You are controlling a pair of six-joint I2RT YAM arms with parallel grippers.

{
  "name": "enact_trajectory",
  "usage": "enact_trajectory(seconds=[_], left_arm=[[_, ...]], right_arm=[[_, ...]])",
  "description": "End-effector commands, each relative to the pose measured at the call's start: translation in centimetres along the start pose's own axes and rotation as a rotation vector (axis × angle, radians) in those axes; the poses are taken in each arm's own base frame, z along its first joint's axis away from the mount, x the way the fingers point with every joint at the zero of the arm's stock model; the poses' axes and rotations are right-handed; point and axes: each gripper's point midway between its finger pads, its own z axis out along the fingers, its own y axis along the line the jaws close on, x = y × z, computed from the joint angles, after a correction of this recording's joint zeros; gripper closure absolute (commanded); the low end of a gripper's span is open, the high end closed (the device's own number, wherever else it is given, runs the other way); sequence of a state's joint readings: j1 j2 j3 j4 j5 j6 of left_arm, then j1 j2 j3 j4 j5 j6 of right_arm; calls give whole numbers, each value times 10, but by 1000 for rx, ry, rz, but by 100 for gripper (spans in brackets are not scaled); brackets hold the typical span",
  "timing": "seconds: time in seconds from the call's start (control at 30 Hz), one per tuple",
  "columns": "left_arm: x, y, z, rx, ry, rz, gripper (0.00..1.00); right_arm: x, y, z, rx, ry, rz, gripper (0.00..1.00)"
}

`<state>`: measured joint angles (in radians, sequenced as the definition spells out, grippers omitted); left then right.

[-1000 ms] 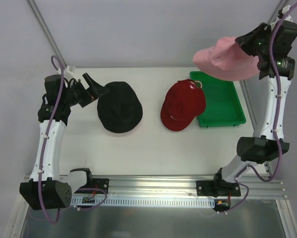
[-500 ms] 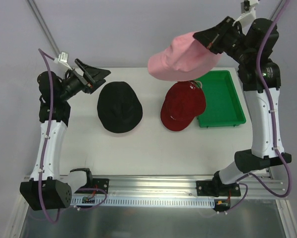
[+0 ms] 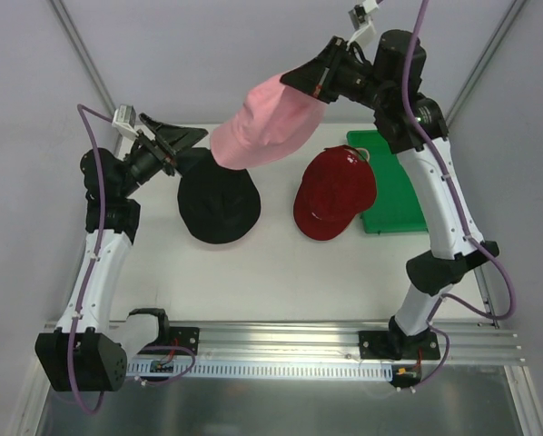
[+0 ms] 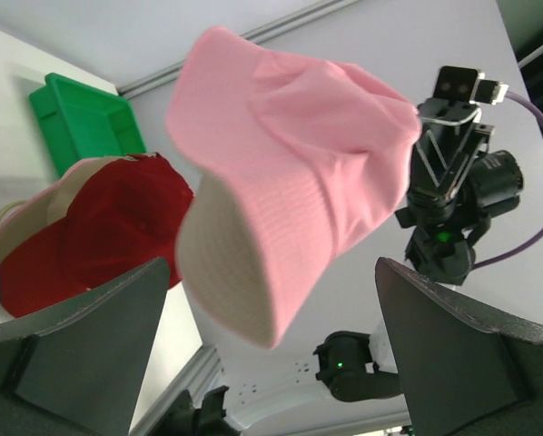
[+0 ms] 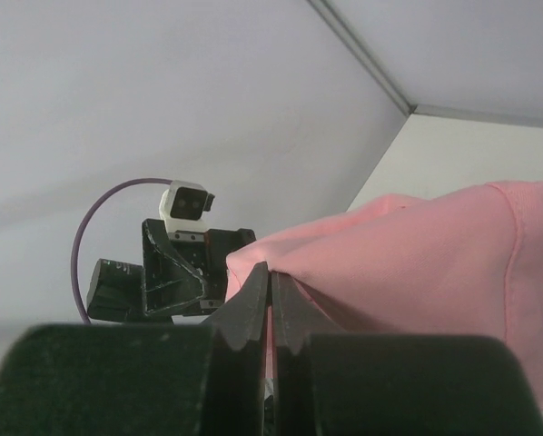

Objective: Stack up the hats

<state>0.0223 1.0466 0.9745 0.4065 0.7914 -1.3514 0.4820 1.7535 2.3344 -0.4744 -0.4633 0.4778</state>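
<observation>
Hanging limp in mid-air high above the table, the pink hat (image 3: 267,123) looks light, soft and floppy, best taken by a crown fold as the right gripper (image 5: 270,280) pinches it now; left gripper (image 3: 192,145) spread wide alongside, empty.

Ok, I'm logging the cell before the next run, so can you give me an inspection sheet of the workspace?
Surface: white table, no spills seen.
Job's things: pink hat held in the air; black hat lying flat; red cap over what looks like a tan cap.
Clutter: green tray at the right.
Grippers: left gripper open, empty; right gripper shut on the pink hat.
Cables: purple cables along both arms, no snag seen.
Surroundings: grey walls; metal rail at the near edge.
</observation>
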Motion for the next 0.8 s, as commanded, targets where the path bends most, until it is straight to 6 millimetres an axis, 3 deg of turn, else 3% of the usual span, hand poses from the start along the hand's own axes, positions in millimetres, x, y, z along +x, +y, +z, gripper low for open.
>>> enact_trajectory(seconds=[0.0, 0.1, 0.23, 0.3, 0.6, 0.77], left_arm=[[-1, -27, -2, 87, -39, 25, 1], [-2, -23, -4, 82, -58, 21, 1], [11, -20, -6, 84, -37, 10, 2], [13, -11, -8, 64, -52, 10, 7], [12, 27, -25, -122, -140, 148, 54], [12, 58, -34, -240, -164, 197, 69]], right_arm=[[-1, 39, 5, -133, -4, -1, 100], [9, 42, 16, -149, 24, 15, 100], [17, 43, 27, -159, 47, 30, 100], [24, 41, 33, -159, 64, 38, 100], [67, 23, 54, -95, 173, 31, 100], [95, 8, 63, -26, 235, 10, 100]])
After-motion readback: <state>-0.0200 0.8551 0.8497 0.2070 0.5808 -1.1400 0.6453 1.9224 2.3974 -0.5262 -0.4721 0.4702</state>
